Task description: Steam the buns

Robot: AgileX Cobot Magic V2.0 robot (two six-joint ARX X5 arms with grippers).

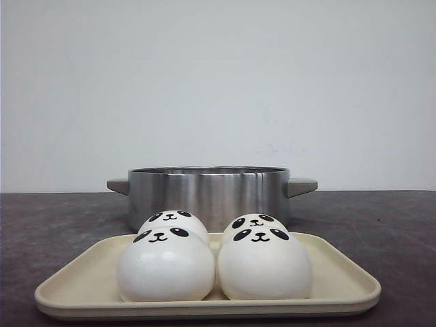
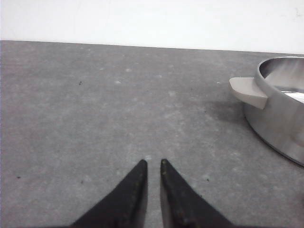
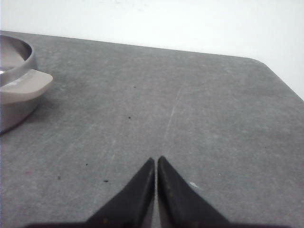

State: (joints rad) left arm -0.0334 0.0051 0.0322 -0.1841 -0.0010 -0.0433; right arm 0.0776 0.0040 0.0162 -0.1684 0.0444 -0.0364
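Four buns sit two-by-two mid-tray, just before the open pot, presumably staged for loading. Left gripper and right gripper: tips nearly together, empty, over bare table.

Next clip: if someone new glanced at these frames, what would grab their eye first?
The four panda-faced buns, huddled two by two on a cream tray at the table's near edge, right in the front view's foreground. Behind the tray stands a lidless steel pot with pale side handles. Both the left gripper and the right gripper sit over bare grey table, nearly closed and holding nothing.
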